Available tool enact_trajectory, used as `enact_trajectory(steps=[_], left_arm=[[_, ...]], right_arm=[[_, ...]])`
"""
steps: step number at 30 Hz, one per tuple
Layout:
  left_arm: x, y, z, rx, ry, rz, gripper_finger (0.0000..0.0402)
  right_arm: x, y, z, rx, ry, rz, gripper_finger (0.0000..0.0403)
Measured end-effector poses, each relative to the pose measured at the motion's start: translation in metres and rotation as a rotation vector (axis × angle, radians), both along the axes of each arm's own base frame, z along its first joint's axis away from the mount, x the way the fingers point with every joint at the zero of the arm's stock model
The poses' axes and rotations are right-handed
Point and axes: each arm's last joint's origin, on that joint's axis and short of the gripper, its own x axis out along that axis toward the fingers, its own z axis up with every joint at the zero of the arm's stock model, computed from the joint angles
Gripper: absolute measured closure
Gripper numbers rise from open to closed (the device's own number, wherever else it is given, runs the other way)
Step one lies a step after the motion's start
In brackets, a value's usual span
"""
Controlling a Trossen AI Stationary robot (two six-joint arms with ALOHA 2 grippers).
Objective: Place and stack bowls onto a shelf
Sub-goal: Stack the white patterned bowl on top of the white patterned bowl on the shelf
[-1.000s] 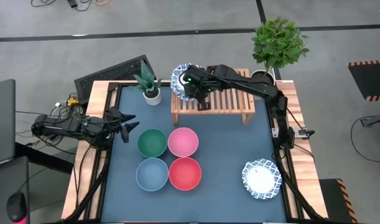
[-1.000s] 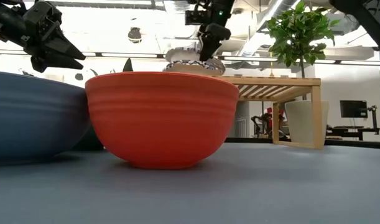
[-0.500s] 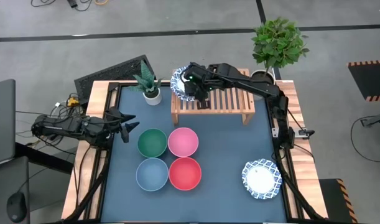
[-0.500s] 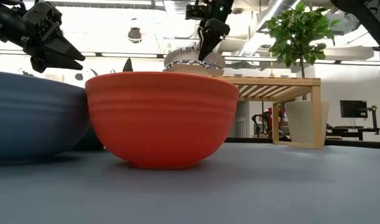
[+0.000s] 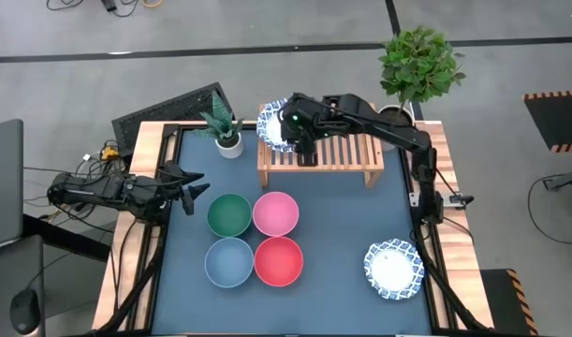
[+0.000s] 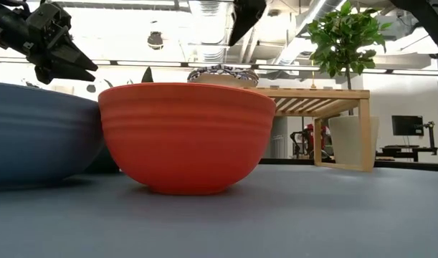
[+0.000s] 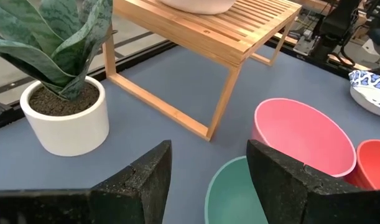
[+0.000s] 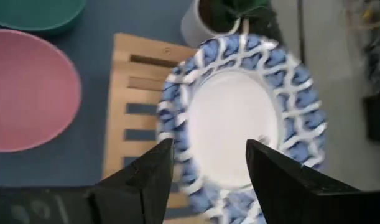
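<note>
Shelf (image 5: 334, 154), low light-wood rack w/ slatted top, sits at the far middle of the blue wood-edged counter (image 5: 342, 243). I see one white bowl with blue-patterned rim (image 5: 272, 122) resting on its left end, slightly overhanging the left edge; in the low view it sits flat on the slats, free of the tool above. Right tool (image 5: 300, 140) hangs just over that bowl's right side, fingers apart, nothing between them; right wrist view looks straight down into the bowl's white inside, dark fingers (image 8: 146, 180) either side, not touching it.

Left tool (image 5: 194, 184) waits over the counter's left edge, pointing right toward the bowls, fingers apart w/ a gap, holding nothing.

Four plain bowls sit in a tight square at the counter's middle: green bowl (image 5: 229, 214) far left, pink bowl (image 5: 275, 212) far right, light blue bowl (image 5: 228, 261) near left, red bowl (image 5: 279, 260) near right; neighbours touch or nearly so. Stack of white blue-rimmed bowls (image 5: 394, 269) sits near right, well apart from the rest; can't tell how many are in it.

Small spiky plant in white pot (image 5: 227, 131) stands just left of the shelf. Leafy potted plant (image 5: 417, 65) is at the far right corner.
</note>
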Motion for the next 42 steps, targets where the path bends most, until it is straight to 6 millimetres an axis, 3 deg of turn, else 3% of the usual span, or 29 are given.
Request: enact_trajectory(steps=[6,9,11,15,19,25,29,35,42], left_arm=[[0.000,0.000,0.000,0.000,-0.001,0.000,0.0209],[0.000,0.000,0.000,0.000,0.000,0.000,0.0209],[0.000,0.000,0.000,0.000,-0.001,0.000,0.0209],[0.000,0.000,0.000,-0.001,-0.001,0.000,0.0209],[0.000,0.000,0.000,-0.001,-0.001,0.000,0.0209],[0.000,0.000,0.000,-0.004,-0.003,0.001,0.0209],[0.000,0.000,0.000,-0.018,-0.010,0.006,0.0209],[0.000,0.000,0.000,-0.020,-0.011,0.006,0.0209],[0.000,0.000,0.000,-0.023,-0.013,0.007,0.0209]], right_arm=[[-0.022,0.041,0.003,0.246,0.058,-0.211,0.0178],[-0.021,0.071,-0.003,0.369,0.026,-0.396,0.0179],[-0.023,0.099,-0.007,0.413,0.037,-0.413,0.0179],[-0.031,0.160,-0.024,0.430,0.112,-0.379,0.0179],[-0.045,0.212,-0.049,0.418,0.166,-0.456,0.0179],[-0.076,0.269,-0.094,0.384,0.256,-0.619,0.0179],[-0.094,0.288,-0.124,0.379,0.353,-0.741,0.0179],[-0.117,0.302,-0.156,0.356,0.498,-0.858,0.0179],[-0.119,0.305,-0.184,0.445,0.554,-0.858,0.0179]])
